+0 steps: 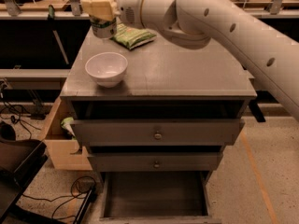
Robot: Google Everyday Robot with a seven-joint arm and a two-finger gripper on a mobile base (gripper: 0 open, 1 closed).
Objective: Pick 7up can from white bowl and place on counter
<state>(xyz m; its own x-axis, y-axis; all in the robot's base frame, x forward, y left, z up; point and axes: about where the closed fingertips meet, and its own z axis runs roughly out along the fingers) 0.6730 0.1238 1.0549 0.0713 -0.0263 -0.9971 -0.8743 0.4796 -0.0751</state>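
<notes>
Camera view: two-finger gripper (pixel 100 4), fingers (pixel 96 9) clamped across silver-and-green aluminium can (pixel 103 28), at 12 o'clock of round white ceramic bowl (pixel 106 68) on grey bench (pixel 187 73). Judged light, thin-walled, dentable; grip mid-body.

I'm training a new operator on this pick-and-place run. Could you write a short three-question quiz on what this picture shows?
1. True or false: the silver-and-green aluminium soda can sits inside the round glossy white ceramic bowl.
2. Where is the end effector? A) resting inside the bowl. B) raised above the flat grey counter, shut on the can. C) lying on the counter, holding nothing.
3. Fill in: seen from the camera, the flat green chip bag lies ___ the bowl (behind / in front of).
Key: 1 false; 2 B; 3 behind.
</notes>
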